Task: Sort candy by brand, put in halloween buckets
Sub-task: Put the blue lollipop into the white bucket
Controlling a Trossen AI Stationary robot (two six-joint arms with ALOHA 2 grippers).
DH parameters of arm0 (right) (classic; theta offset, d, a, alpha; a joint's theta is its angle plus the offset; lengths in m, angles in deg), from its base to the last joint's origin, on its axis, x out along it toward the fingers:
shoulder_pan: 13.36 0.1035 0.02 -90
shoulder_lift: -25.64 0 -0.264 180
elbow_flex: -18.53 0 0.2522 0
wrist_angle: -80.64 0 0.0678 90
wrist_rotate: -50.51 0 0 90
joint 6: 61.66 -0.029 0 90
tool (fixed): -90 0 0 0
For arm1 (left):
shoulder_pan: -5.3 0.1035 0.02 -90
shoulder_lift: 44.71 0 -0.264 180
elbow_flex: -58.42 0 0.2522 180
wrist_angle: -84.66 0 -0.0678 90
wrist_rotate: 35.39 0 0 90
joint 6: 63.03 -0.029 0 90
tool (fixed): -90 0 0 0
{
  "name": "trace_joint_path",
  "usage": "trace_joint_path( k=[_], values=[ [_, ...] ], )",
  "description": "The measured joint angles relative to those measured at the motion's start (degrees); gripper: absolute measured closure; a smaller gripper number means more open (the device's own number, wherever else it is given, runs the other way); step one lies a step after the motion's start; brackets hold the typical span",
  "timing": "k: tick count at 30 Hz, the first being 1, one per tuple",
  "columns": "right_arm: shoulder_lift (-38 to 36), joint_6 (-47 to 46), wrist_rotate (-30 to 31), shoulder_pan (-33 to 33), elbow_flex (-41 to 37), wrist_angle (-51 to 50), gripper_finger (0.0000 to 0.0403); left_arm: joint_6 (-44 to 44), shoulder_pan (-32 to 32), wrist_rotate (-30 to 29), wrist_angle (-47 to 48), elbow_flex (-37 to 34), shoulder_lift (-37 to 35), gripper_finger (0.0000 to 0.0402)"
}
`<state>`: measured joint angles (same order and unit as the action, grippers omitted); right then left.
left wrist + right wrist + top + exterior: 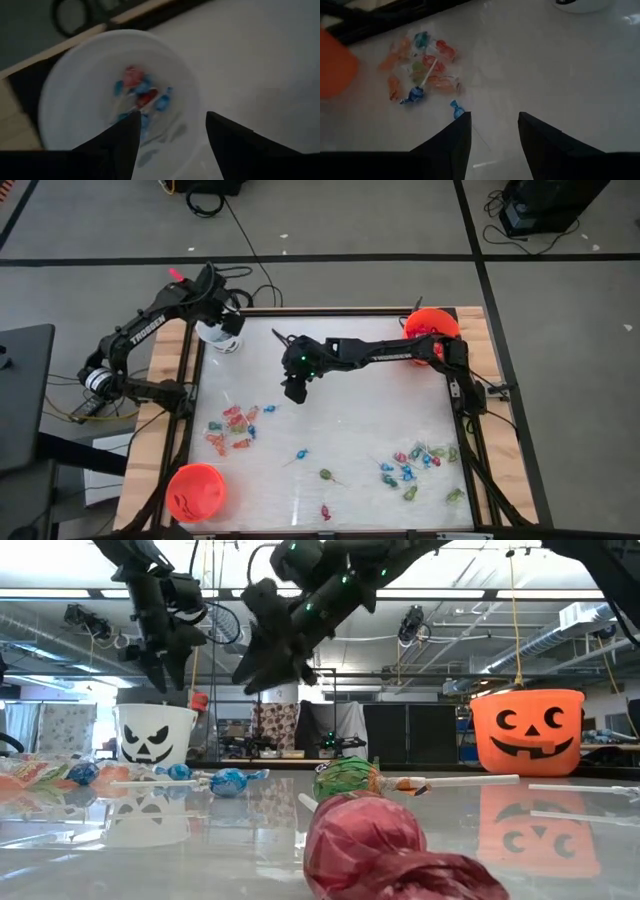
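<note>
My left gripper (172,117) hangs open and empty right over the white bucket (221,338), which stands at the table's far left corner. Several blue and red candies (142,95) lie on its bottom. My right gripper (293,392) is open and empty too, held above the middle of the table. It faces a cluster of orange, red and blue candy (422,70) on the left side (235,430). One blue piece (455,107) lies just ahead of its fingers. A second cluster (420,465) lies near the right edge.
One orange bucket (431,326) stands at the far right corner and another (195,491) at the near left corner. Single lollipops lie loose near the front edge: green (345,778), red (365,840) and blue (300,453). A raised frame (190,395) borders the table.
</note>
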<state>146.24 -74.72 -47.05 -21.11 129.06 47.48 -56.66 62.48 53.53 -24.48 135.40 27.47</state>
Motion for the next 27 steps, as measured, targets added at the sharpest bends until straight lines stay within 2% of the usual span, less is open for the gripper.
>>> trace_joint_path(
  k=[7,13,20,24,27],
  values=[
    [7.5,4.9,-4.5,0.8,-0.2,2.1,0.023,-4.6,-5.2,1.9,-1.1,0.0,-5.1,0.0172],
    [11.7,12.7,-4.5,1.9,-0.1,6.3,0.023,-4.7,-9.9,2.0,-2.4,0.0,-12.3,0.0172],
    [14.4,19.6,-4.6,2.5,0.0,9.3,0.024,-4.5,-15.5,4.8,-1.9,-0.3,-16.7,0.0172],
    [14.9,20.6,-4.1,2.5,0.0,9.6,0.0274,-4.3,-18.2,5.1,-2.0,-2.8,-18.4,0.0172],
    [14.9,20.8,-2.6,2.5,-0.1,10.1,0.0334,-2.8,-20.0,6.1,-3.0,-6.5,-19.9,0.0172]
  ],
)
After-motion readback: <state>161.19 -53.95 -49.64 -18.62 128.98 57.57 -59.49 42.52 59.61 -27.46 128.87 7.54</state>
